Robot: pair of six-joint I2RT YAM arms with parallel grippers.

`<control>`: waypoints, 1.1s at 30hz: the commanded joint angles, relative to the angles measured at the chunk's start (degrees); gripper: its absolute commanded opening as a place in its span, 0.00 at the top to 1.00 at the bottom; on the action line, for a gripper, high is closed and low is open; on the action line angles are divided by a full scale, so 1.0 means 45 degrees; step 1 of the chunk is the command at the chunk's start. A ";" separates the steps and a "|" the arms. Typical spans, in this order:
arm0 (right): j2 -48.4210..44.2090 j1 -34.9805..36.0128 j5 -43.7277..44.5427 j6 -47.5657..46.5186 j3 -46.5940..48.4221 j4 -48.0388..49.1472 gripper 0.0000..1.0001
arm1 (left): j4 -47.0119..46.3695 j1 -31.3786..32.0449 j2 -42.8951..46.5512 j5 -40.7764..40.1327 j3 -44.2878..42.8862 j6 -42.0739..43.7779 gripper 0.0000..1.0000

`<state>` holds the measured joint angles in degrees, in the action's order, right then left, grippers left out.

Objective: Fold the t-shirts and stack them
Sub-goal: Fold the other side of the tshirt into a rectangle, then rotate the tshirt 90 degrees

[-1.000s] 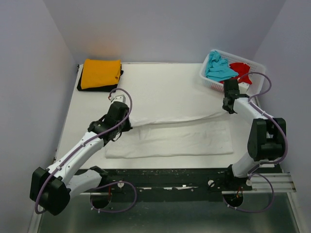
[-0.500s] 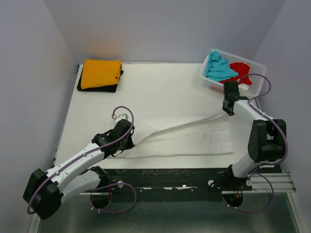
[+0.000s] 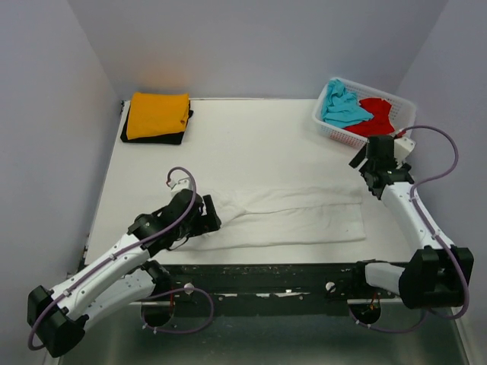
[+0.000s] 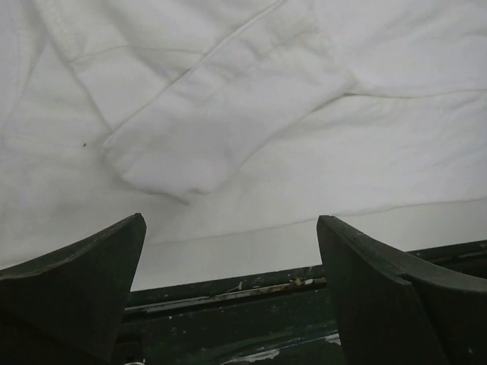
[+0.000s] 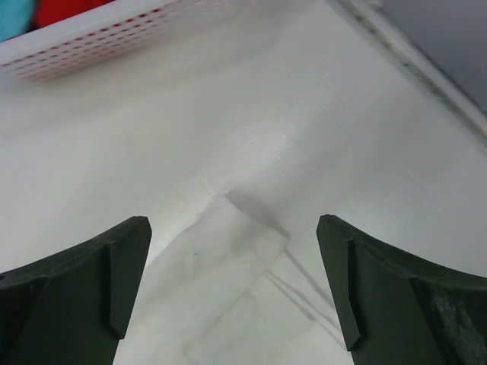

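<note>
Turquoise t-shirt (image 3: 342, 106) and red t-shirt (image 3: 377, 115) fill the basket (image 3: 329, 128); left claw (image 4: 230, 219) and right claw (image 5: 232, 220) gape empty.

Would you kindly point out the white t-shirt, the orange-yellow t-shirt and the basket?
white t-shirt (image 3: 293, 217), top external view, middle of the folded cloth.
orange-yellow t-shirt (image 3: 157, 114), top external view, centre of its top face.
basket (image 3: 332, 131), top external view, its near lattice wall.

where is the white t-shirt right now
In the top view, the white t-shirt lies folded along the near edge of the table, between the left gripper and right gripper.
</note>
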<state>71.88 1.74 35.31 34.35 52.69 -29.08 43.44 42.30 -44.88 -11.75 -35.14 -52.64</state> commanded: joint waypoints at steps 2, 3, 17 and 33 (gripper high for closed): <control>-0.0379 -0.0069 -0.9060 -0.1097 -0.1439 0.3343 0.00 | -0.3601 -0.0029 -0.1349 0.1288 -0.0483 0.0941 0.02; -0.0069 -0.0061 -1.0654 -0.0913 -0.1691 0.3890 0.00 | -0.4330 -0.0129 -0.1953 0.1667 -0.0554 0.0972 0.01; 0.2422 0.0584 -1.2522 -0.0465 -0.3775 0.5225 0.00 | -0.6145 -0.3957 -1.1664 0.4620 -0.5171 0.0070 0.01; -0.0639 0.3277 -1.5349 0.0153 -0.6190 0.3470 0.00 | -0.4129 -0.5690 -2.3156 1.1628 -2.2021 -0.2833 0.01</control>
<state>69.12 14.55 -29.91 35.18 25.93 -9.19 30.28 18.94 -145.29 27.53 -132.84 -57.60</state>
